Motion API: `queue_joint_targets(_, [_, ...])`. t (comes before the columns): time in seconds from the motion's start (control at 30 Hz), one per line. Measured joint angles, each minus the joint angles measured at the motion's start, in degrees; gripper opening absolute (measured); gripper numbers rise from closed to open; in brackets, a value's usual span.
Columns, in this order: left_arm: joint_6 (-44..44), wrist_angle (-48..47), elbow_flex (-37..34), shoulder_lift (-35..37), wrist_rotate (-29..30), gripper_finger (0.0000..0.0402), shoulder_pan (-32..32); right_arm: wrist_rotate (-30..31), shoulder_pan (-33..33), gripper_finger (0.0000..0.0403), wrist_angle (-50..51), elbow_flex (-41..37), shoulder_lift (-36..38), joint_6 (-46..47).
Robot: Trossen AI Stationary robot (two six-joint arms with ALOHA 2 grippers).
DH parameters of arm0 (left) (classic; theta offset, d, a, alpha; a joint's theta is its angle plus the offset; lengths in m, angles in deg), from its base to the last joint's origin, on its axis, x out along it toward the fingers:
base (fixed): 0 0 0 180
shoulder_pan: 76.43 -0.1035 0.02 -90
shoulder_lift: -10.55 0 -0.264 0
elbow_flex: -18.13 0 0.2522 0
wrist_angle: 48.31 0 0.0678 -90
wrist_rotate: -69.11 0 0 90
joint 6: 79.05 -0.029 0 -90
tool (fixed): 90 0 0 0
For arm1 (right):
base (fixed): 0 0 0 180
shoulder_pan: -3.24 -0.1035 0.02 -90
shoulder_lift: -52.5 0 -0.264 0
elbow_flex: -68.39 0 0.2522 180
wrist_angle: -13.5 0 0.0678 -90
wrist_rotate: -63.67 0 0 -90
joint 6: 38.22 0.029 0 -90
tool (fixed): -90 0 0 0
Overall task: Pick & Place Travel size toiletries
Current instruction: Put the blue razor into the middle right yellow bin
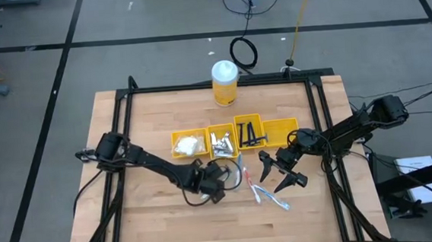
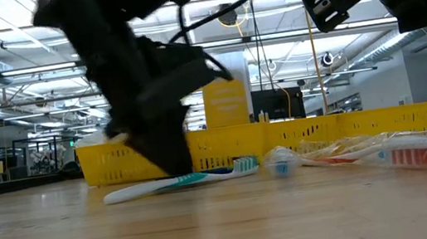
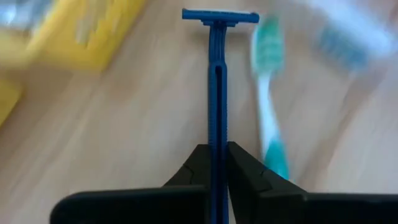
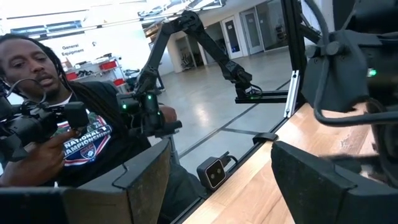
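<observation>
Left wrist view shows our left gripper (image 3: 217, 163) clamped tight on the razor (image 3: 217, 93) handle at frame centre, presumably to carry it to a bin (image 1: 249, 132), while our right gripper (image 1: 282, 170) waits open at centre right.

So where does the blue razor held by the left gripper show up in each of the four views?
High view: hidden under the left gripper, below the yellow bins.
Low view: not discernible behind the left gripper.
Left wrist view: blue razor centre, pinched between the fingers, head away.
Right wrist view: not in it.
Shared landmark: the green-handled toothbrush, also.
</observation>
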Motion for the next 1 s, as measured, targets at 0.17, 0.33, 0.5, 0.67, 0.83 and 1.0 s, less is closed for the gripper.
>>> queue_joint_targets(0.17, [0.7,-0.6,-0.2,4.3,2.6,0.0011,2.2,-0.1,0.0,0.0263,0.0,0.0,0.0,0.0])
queue_joint_targets(0.33, [0.8,0.5,-0.1,8.3,8.6,0.0008,5.1,0.1,0.0,0.0263,0.0,0.0,0.0,-0.2])
queue_joint_targets(0.5, [-3.6,6.1,-0.1,11.2,16.3,0.0012,7.5,0.1,0.0,0.0263,-0.1,0.0,0.0,-0.7])
queue_joint_targets(0.67, [-13.9,21.2,-0.1,11.3,18.1,0.0006,5.5,0.2,-0.2,0.0263,-3.0,0.0,0.0,0.0])
queue_joint_targets(0.83, [-18.8,31.9,0.1,10.8,13.7,0.0011,-1.1,0.2,-1.5,0.0263,-5.8,0.0,0.0,0.0])
queue_joint_targets(1.0, [-18.5,34.0,0.1,10.8,9.0,0.0007,-8.5,0.0,-2.5,0.0263,-6.1,0.0,0.0,-2.2])
